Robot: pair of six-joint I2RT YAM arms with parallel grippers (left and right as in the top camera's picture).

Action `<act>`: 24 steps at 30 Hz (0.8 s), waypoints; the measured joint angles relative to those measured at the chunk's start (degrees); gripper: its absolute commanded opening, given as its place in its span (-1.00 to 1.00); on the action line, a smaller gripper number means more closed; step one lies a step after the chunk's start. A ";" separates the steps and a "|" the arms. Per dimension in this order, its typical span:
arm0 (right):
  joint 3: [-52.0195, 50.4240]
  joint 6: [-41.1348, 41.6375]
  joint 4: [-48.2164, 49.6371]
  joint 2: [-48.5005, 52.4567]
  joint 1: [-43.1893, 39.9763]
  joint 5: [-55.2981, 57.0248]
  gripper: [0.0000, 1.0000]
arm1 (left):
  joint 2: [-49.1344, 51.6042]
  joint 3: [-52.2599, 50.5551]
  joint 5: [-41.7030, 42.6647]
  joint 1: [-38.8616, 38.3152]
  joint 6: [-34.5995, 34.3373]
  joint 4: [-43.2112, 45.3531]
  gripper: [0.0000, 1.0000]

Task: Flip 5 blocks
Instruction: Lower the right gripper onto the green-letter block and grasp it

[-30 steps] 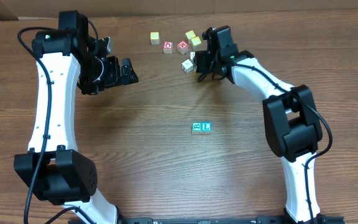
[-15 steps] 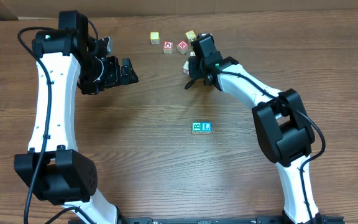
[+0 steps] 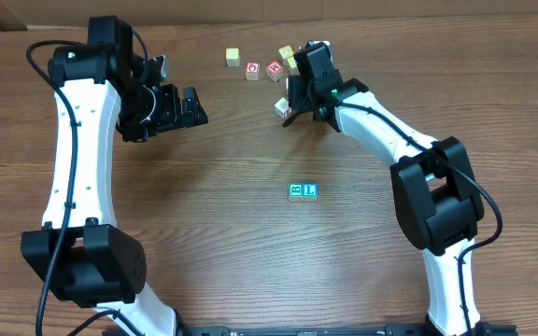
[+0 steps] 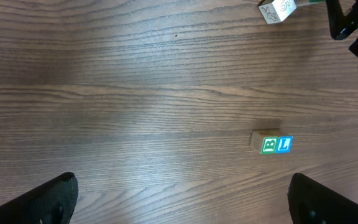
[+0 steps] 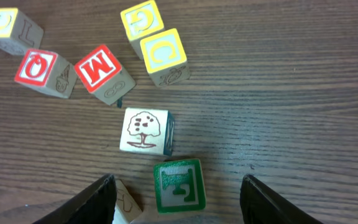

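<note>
In the right wrist view my right gripper [image 5: 179, 208] is open above a green-faced block [image 5: 178, 185], which lies on the table between the fingers without touching either. Just beyond it sits a white block with a tree drawing [image 5: 145, 130]. Another white block [image 5: 126, 202] is partly hidden by the left finger. In the overhead view the right gripper [image 3: 297, 98] hovers at the back, next to a white block [image 3: 282, 107]. A green block [image 3: 295, 190] and a blue block [image 3: 310, 190] sit side by side mid-table. My left gripper [image 3: 190, 107] is open and empty, far to the left.
Behind the right gripper lie two red-faced cubes [image 5: 42, 71] [image 5: 104, 71] and yellow cubes [image 5: 163, 55] [image 5: 5, 28]. The left wrist view shows bare wood with the green and blue pair [image 4: 270, 145] and a white block [image 4: 277, 9] at the top.
The right gripper swung left, then back right, and its jaws now stand wider. The white block beside it has shifted slightly toward the front. The left arm is still.
</note>
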 measured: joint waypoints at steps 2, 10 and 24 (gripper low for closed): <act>-0.02 0.00 -0.15 0.02 0.00 0.00 0.30 | 0.00 0.00 0.00 0.00 -0.02 0.00 1.00; -0.04 -2.43 0.96 2.16 -0.09 -0.79 0.25 | 0.00 0.00 0.00 0.00 -0.02 0.02 0.99; -0.07 -5.75 0.74 3.13 -0.20 -2.16 -0.12 | 0.00 0.00 0.00 0.00 -0.02 0.00 0.99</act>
